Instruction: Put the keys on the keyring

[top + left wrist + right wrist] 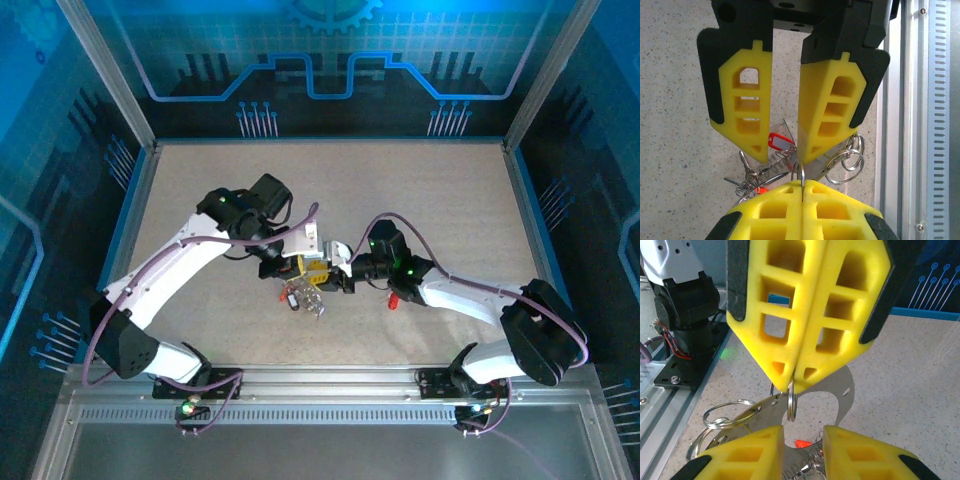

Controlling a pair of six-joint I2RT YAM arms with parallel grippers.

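My left gripper [802, 185] is shut on a small silver split ring [801, 172] that stands upright between its yellow pads. The same ring [791, 402] hangs from the left gripper [792, 380] in the right wrist view. My right gripper [802, 432] is open just below that ring and touches nothing. The keyring [842, 385], a flat grey metal loop, lies behind the ring; whether the two are joined I cannot tell. A red-tagged key [779, 142] and tangled silver keys [747, 177] lie under the grippers. Both grippers meet at mid-table [325, 272]. A plain red key [393, 300] lies beside the right arm.
More split rings [847, 160] hang off the keyring's edge. The metal rail [940, 120] at the table's near edge runs close by. The left arm's base [685, 305] stands at the left. The speckled table [430, 190] stretches behind the arms.
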